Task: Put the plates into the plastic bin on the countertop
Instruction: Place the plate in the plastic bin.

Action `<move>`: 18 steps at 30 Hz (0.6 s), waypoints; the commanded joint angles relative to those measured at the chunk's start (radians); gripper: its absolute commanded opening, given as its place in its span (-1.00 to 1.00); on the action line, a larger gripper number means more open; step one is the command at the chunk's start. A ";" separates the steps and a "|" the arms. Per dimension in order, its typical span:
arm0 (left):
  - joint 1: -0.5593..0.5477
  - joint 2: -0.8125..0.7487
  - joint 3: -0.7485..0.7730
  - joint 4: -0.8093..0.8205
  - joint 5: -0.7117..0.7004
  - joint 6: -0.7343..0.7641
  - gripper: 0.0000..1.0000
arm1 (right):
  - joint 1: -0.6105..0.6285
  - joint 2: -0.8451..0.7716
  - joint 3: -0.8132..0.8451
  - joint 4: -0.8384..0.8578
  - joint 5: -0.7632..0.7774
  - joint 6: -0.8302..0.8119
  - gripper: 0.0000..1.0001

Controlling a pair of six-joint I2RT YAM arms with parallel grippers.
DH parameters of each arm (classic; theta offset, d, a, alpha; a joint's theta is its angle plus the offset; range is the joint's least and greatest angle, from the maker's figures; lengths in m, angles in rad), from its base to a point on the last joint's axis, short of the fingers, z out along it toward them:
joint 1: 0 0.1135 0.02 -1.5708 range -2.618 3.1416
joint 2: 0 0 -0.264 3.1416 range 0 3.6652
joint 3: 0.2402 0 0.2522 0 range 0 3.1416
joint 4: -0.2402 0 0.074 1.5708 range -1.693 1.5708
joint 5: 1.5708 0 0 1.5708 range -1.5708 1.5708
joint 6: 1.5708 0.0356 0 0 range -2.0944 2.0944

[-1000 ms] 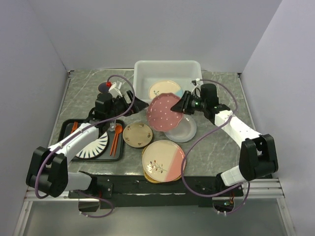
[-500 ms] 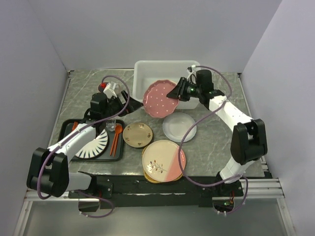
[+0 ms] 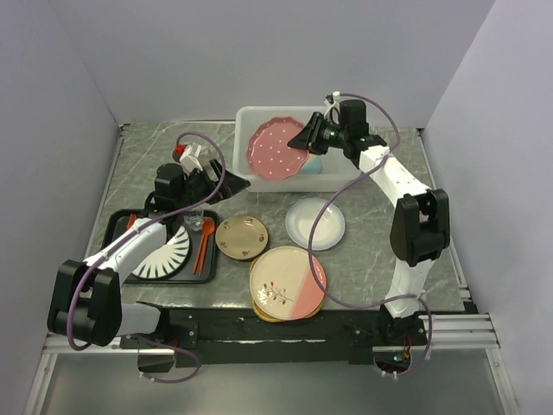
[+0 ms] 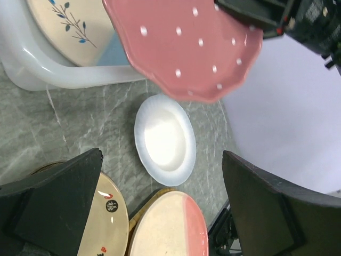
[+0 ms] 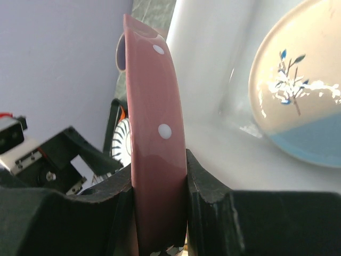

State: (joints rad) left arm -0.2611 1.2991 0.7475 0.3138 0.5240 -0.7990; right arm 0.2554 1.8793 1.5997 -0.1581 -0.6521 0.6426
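Note:
My right gripper [image 3: 304, 143] [image 5: 159, 176] is shut on the rim of a pink white-dotted plate [image 3: 275, 149] [image 4: 181, 42] [image 5: 154, 106], held tilted over the plastic bin [image 3: 294, 110] [image 5: 213, 64]. A cream-and-blue plate [image 4: 69, 26] [image 5: 298, 101] lies inside the bin. On the countertop [image 3: 380, 251] sit a white plate [image 3: 315, 223] [image 4: 164, 140], a small tan plate [image 3: 241, 238] [image 4: 106, 224] and a cream-and-pink plate [image 3: 287, 281] [image 4: 170, 226] stacked on another. My left gripper [image 3: 226, 183] [image 4: 161, 160] hangs open and empty left of the bin.
A black tray [image 3: 117, 229] at the left holds a white plate with dark stripes [image 3: 164, 255] and orange utensils [image 3: 204, 242]. Grey walls close in the countertop on three sides. The right arm's cable [image 3: 333, 225] loops over the white plate.
The right arm carried the pink plate back from above the white plate to over the bin. The left gripper drifted slightly left, still open.

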 commanded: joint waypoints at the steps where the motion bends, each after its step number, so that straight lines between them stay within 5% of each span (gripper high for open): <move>1: 0.003 -0.008 -0.022 0.085 0.056 -0.005 0.99 | -0.021 0.030 0.152 0.062 -0.055 0.051 -1.00; 11: 0.003 -0.020 -0.019 0.070 0.067 0.007 0.99 | -0.051 0.190 0.362 0.020 -0.073 0.086 -1.00; 18: 0.005 -0.029 -0.010 0.047 0.059 0.023 0.99 | -0.061 0.204 0.345 0.038 -0.070 0.097 -1.00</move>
State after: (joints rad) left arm -0.2611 1.2987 0.7238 0.3340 0.5640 -0.7986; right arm 0.2043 2.1185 1.8751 -0.2214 -0.6628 0.6914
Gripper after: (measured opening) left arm 0.993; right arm 0.339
